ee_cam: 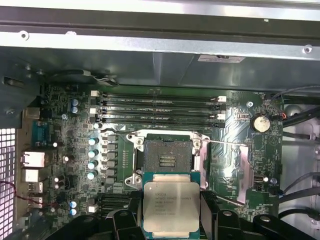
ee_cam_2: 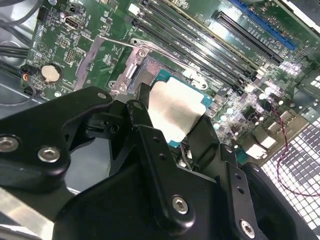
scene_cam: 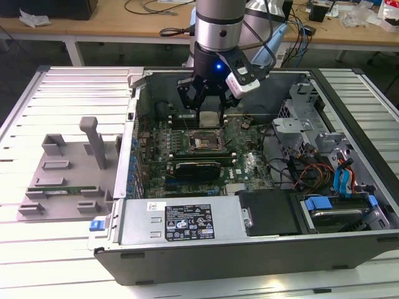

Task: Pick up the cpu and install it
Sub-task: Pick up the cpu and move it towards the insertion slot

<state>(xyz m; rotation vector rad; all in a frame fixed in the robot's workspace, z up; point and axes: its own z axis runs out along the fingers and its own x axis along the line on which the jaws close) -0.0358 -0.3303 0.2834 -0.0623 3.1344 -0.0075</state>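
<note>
Holds the cpu flat, clamped by two opposite edges in the pincer, above the board and near the open socket, not in it. Probably best: keep it level, square its green rim to the socket frame, stay clear of the raised lever.

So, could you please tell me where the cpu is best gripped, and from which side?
Grip the cpu by two opposite thin edges, coming from above its flat metal top, as the gripper does now; that leaves the underside free to face the socket.
</note>
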